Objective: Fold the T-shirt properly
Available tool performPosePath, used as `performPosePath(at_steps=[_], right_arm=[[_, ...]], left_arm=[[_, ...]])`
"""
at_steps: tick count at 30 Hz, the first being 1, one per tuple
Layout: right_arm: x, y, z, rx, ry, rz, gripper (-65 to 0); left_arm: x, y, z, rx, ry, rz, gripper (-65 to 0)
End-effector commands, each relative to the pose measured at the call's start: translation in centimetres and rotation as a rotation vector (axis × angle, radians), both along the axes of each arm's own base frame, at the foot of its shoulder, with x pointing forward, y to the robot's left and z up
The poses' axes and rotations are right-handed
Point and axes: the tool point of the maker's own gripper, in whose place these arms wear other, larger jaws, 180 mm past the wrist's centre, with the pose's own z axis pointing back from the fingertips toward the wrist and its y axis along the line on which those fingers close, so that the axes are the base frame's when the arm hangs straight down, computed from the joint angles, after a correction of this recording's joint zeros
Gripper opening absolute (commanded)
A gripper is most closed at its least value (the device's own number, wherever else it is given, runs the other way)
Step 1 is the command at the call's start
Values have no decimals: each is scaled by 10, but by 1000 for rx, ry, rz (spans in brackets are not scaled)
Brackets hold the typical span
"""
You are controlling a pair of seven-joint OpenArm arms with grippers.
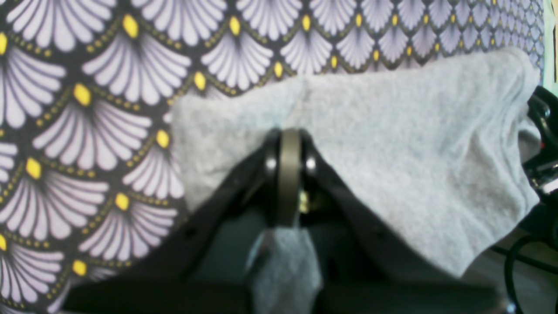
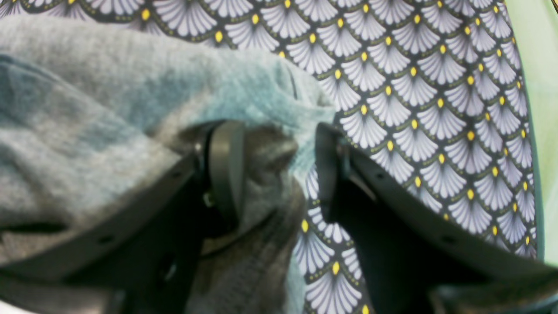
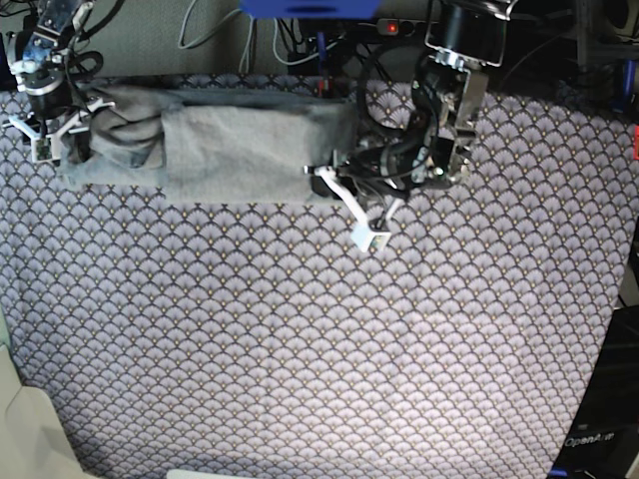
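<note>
Closest to the left wrist camera, the left fingers are pressed together on a fold of the T-shirt, and a small tuft of grey fabric hangs out below them. At the right edge of that view some black cables and dark hardware touch the shirt's side.

From the right wrist camera, the right fingers stand apart. One finger is pushed into the grey cloth and the other is over the patterned cloth; a bunch of the fabric sits between them, but they do not pinch it.

In the base view the T-shirt lies as a long, low band along the far edge of the worktop, on the purple-grey cloth with the fan-scale pattern. It is light heather-grey, plain and wrinkled, with a bunched lump at the right gripper's end and a flatter end at the left gripper. Behind the far edge there are cables and dark equipment.
</note>
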Motion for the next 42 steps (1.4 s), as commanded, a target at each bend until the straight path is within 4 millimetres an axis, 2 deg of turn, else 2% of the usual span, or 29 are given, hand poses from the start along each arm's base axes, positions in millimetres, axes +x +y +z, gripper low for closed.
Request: performPosePath(at_steps=[1, 4, 8, 14, 17, 21, 24, 28, 33, 38, 42], right_arm=[[14, -5, 18, -15, -66, 5, -381], [16, -12, 21, -23, -76, -13, -381], [22, -24, 33, -40, -113, -44, -381], [30, -58, 59, -86, -180, -119, -381], [32, -73, 71, -111, -203, -142, -381], [34, -89, 73, -131, -159, -176, -381], [33, -93, 68, -110, -111, -207, -381], [29, -91, 61, -35, -77, -236, -379], [22, -86, 49, 48, -10, -273, -377], [21, -85, 56, 72, 26, -285, -377], [19, -81, 67, 101, 48, -290, -376]], left_arm=[[9, 2, 8, 6, -32, 4, -650], [8, 3, 7, 10, -30, 2, -650], [6, 15, 0, 41, -18, 1, -650], [6, 36, -4, 85, -22, 2, -650], [6, 38, -4, 90, -22, 3, -650], [5, 46, -6, 110, -21, -3, -650], [6, 47, -5, 107, -22, 0, -650], [9, 48, 13, 51, -51, 0, -650], [24, 43, 50, -100, -95, 11, -650], [35, 31, 82, -256, -107, 14, -650], [35, 36, 80, -258, -93, 22, -650]])
